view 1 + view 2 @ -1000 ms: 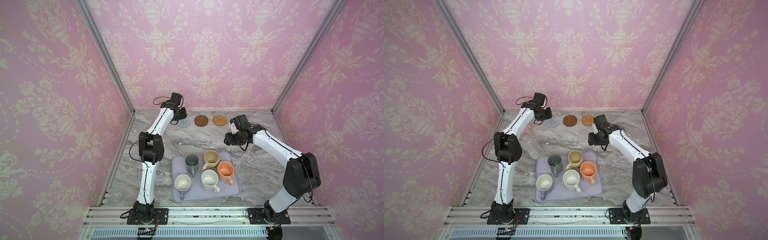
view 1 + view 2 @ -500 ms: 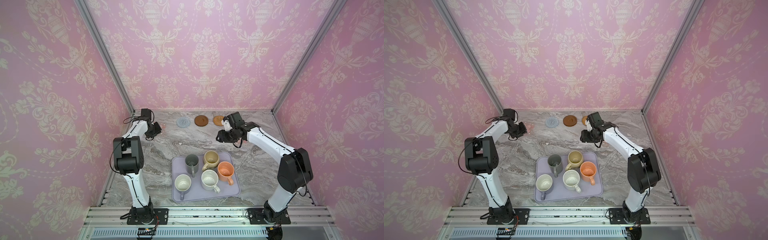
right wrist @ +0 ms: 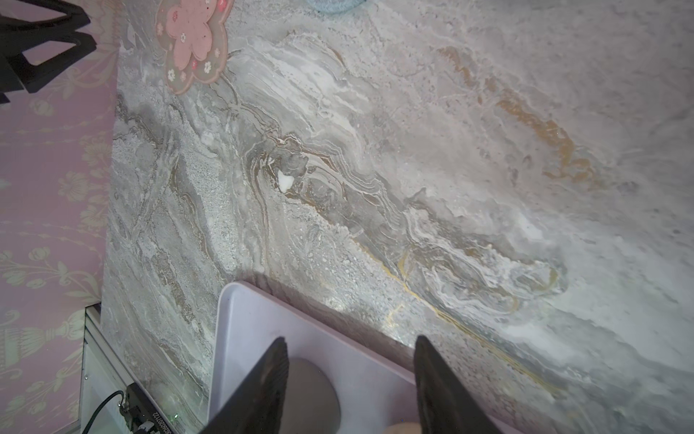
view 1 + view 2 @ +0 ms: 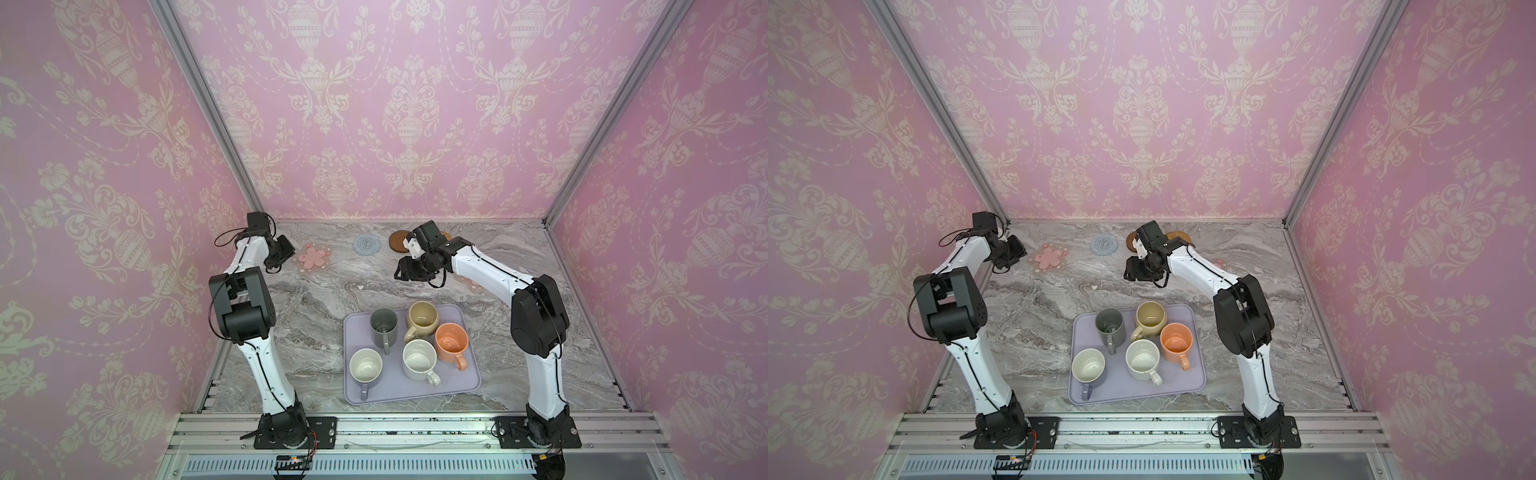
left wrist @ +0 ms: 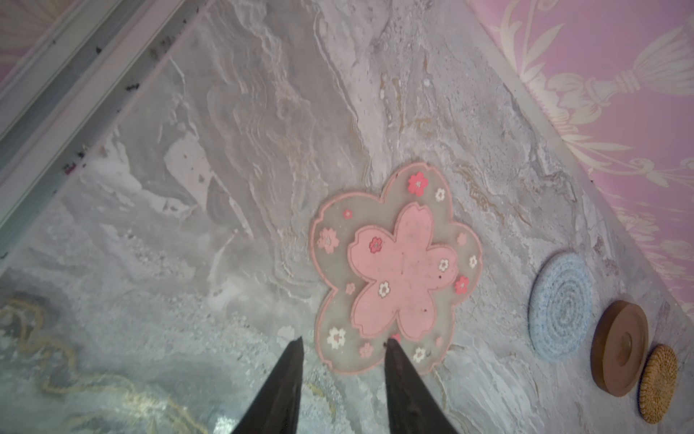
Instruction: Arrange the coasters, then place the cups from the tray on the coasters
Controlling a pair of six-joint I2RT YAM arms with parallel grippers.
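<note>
A pink flower coaster lies flat at the back left in both top views. My left gripper hovers open at its edge, holding nothing. To its right lie the blue coaster, the brown disc and the rattan coaster, which my right arm partly hides. A second pink coaster peeks out beside that arm. My right gripper hangs open and empty above the tray's far edge. On the tray stand the dark grey, beige, orange, speckled and lavender cups.
Pink patterned walls close in the marble table on three sides. The left gripper is close to the left wall's metal post. A small white chip lies on the marble between the coasters and the tray.
My left arm swung from beside the blue coaster to the far left, next to the pink flower coaster, and its jaws widened a little. My right gripper moved left toward the table's middle.
</note>
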